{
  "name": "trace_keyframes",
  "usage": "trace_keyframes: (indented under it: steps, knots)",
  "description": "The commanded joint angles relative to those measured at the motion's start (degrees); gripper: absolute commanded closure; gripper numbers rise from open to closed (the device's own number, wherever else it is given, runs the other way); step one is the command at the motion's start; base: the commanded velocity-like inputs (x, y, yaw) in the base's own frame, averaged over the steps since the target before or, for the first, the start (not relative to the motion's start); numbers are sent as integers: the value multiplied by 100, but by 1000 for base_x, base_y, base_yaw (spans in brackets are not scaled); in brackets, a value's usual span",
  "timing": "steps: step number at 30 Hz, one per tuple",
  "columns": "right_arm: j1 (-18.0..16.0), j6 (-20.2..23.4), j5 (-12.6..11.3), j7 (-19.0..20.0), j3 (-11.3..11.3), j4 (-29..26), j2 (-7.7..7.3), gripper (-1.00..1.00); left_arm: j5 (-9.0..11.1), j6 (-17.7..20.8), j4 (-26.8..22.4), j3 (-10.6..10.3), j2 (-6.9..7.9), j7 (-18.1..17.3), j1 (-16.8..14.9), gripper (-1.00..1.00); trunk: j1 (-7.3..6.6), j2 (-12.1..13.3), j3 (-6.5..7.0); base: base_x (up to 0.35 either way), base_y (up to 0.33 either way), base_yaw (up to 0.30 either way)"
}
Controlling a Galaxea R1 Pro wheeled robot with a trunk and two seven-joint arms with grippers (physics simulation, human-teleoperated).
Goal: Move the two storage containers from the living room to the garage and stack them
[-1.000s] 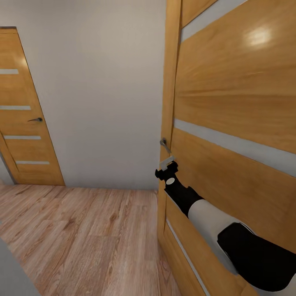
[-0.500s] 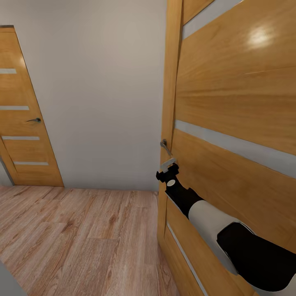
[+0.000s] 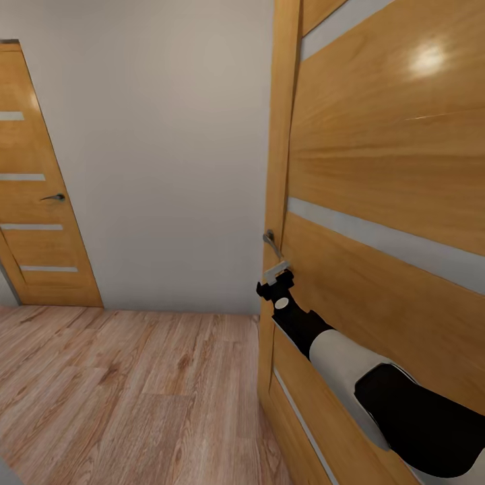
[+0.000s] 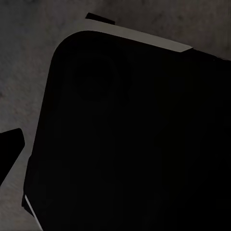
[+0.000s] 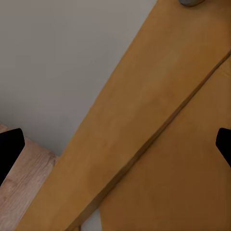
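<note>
Head view barely shifts: my right hand [image 3: 275,283], fingers spread, hovers under the door handle [image 3: 270,240] at twelve o'clock; door [image 3: 377,168] open.

soft even indoor light, glare spot on orange door [image 3: 429,59], left wrist view very dark, slightly blurry renders
</note>
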Motion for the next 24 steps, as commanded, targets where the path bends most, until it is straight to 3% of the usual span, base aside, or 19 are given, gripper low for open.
trace_keyframes:
  steps: [1, 9, 24]
  knots:
    - [-5, 16, 50, -28, 14, 5, 1, -100, 28, -3, -5, 4, -1, -1, 0, -100, 0, -3, -5, 8, 0, 0]
    - [-5, 11, 46, -24, 14, 14, 1, -100, 28, -3, -6, 5, -1, -1, 0, -100, 0, -3, -5, 2, 101, 0]
    - [-5, 5, 62, -37, 15, 190, 1, -100, 28, -3, -6, 9, 0, -1, 0, -100, 0, -3, -5, 0, 7, 0]
